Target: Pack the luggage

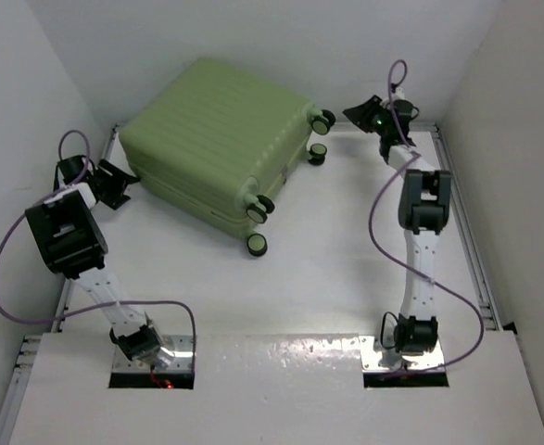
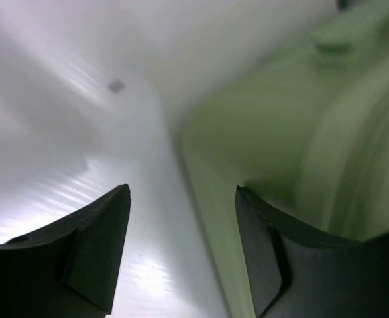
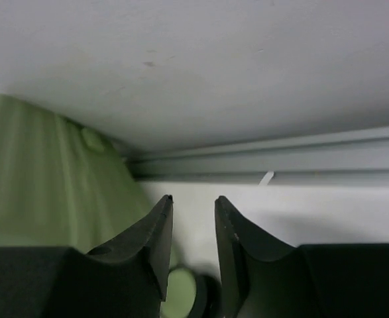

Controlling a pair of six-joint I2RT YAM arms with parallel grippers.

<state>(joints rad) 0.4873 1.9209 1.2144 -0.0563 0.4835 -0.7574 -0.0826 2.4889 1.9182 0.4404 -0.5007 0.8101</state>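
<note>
The luggage (image 1: 216,139) is a big pale green ribbed suitcase lying closed and flat at the back of the white table, its black wheels (image 1: 256,244) facing right. My left gripper (image 1: 114,185) hangs by its left end. In the left wrist view that gripper (image 2: 182,192) is open and empty, with the suitcase's rounded corner (image 2: 280,132) close behind the right finger. My right gripper (image 1: 364,113) hovers near the far wheel (image 1: 322,120). In the right wrist view it (image 3: 193,199) is open only a little and empty, the green shell (image 3: 42,172) at left and a wheel (image 3: 184,291) below.
White walls enclose the table on three sides. A metal rail (image 3: 280,159) runs along the foot of the back wall, and another rail (image 1: 466,232) follows the right edge. Both arm bases sit at the near edge.
</note>
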